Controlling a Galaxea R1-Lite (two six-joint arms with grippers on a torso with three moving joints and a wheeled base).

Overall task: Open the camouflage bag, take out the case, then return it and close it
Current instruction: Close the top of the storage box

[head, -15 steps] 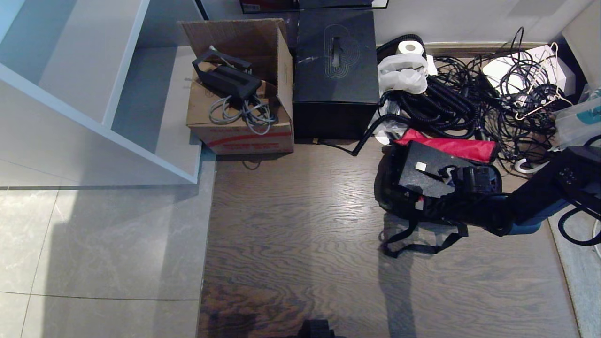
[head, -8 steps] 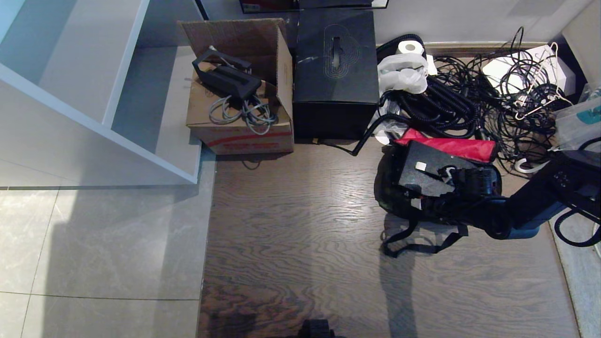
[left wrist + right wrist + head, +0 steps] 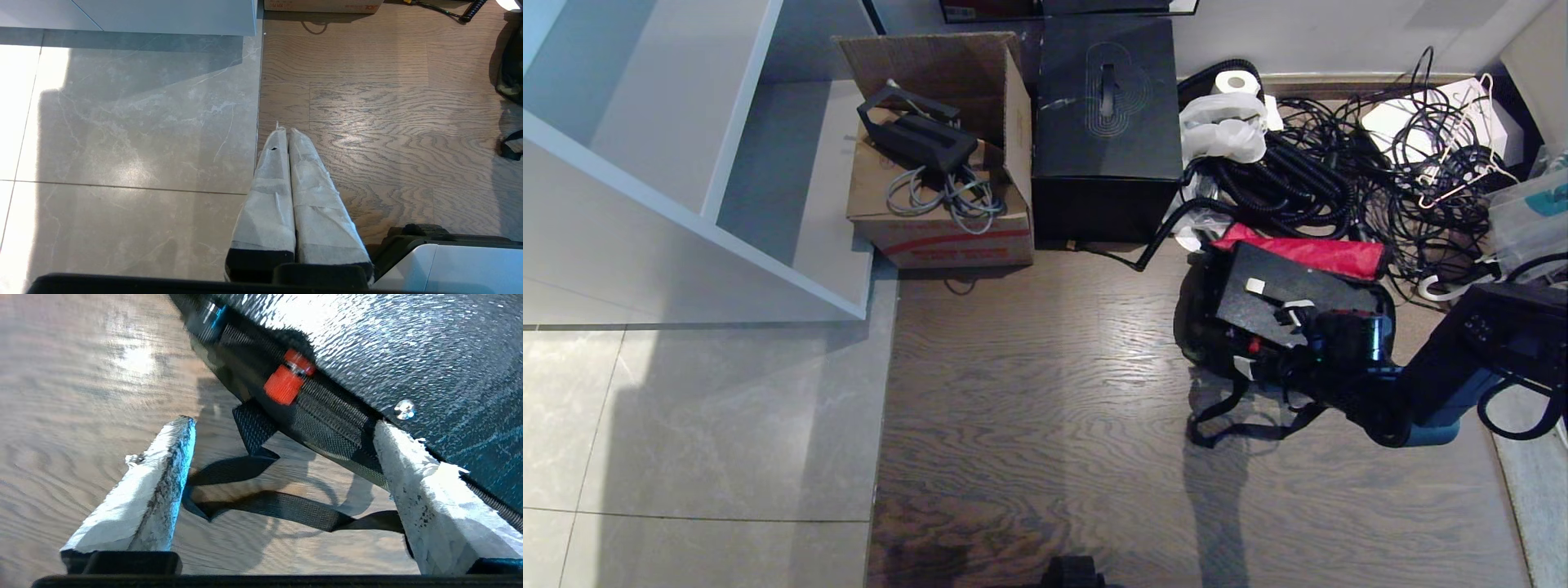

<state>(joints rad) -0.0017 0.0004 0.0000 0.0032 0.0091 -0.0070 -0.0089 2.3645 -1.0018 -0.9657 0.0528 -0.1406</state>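
The right gripper (image 3: 282,486) is seen spread wide and empty at the near edge of the case (image 3: 1286,298). The case lies tilted in the open camouflage bag (image 3: 1201,322), its long axis running rightward. The left gripper (image 3: 286,139) is pressed together, well away.
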